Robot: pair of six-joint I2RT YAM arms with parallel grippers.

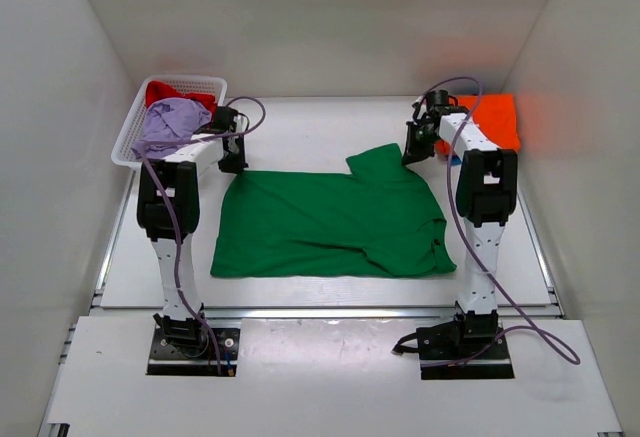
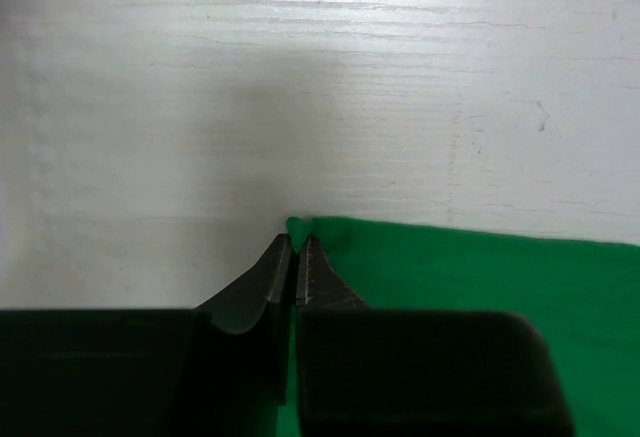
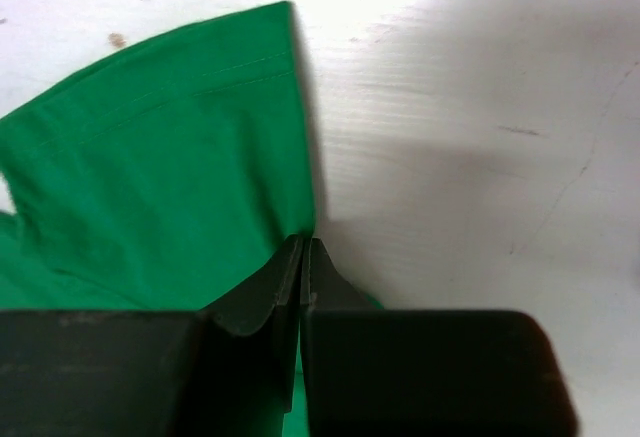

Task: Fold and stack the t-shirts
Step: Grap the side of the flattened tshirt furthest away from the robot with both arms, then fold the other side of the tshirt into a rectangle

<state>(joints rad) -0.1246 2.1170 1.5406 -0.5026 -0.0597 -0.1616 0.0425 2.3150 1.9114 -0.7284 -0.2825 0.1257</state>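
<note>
**Squarely, both arms gripped the green t-shirt at its far edge**

The green t-shirt [image 1: 330,222] lay spread on the white counter [image 1: 300,127] between the two arms. Its left part was flat, its right part was rumpled with creases, and one sleeve stuck out toward the far right.

The left fingers [image 2: 262,285] were closed on the shirt's far left corner. In the left wrist view a small tip of green cloth poked out between their ends, and the rest of the cloth ran off to the right along the counter.

The right fingers [image 3: 262,295] were pressed together on the edge of the sleeve. The right wrist view showed green on the left of them and bare counter on the right.

From above, both wrists sat low over the far edge of the shirt, well apart from each other.

At the far left corner stood a white mesh basket [image 1: 128,139] holding a lavender t-shirt [image 1: 170,122], with a red t-shirt [image 1: 165,90] behind it.

At the far right, beyond the right arm, lay a folded orange t-shirt [image 1: 495,117] with a sliver of blue cloth [image 1: 456,158] at its near edge.
</note>
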